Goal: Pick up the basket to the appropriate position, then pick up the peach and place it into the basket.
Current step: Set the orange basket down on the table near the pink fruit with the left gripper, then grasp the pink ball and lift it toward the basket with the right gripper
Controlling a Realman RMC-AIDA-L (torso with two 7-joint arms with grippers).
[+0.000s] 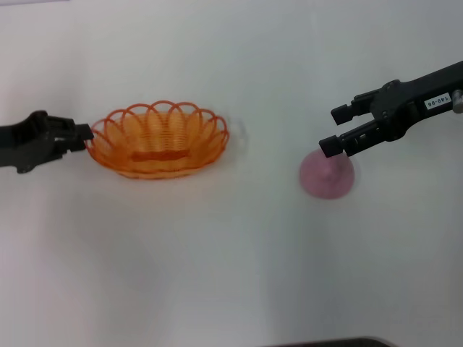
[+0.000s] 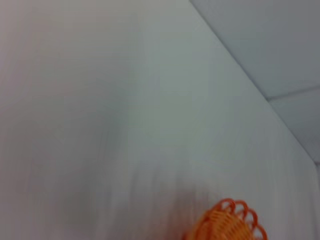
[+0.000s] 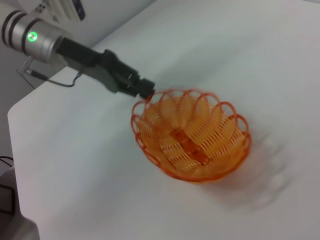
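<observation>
The orange wire basket (image 1: 156, 160) sits left of the table's centre, with nothing in it. It also shows in the right wrist view (image 3: 220, 150) and partly in the left wrist view (image 2: 227, 222). My left gripper (image 1: 88, 135) is shut on the basket's left rim, as the right wrist view (image 3: 146, 91) shows. The pink-mauve peach (image 1: 327, 177) lies on the table at the right. My right gripper (image 1: 335, 129) is open, just above and behind the peach, with its lower finger over the peach's top edge.
The white table (image 1: 231, 275) runs all around both objects. Its far edge and the floor beyond show in the left wrist view (image 2: 280, 95). The table's corner edge is in the right wrist view (image 3: 15, 165).
</observation>
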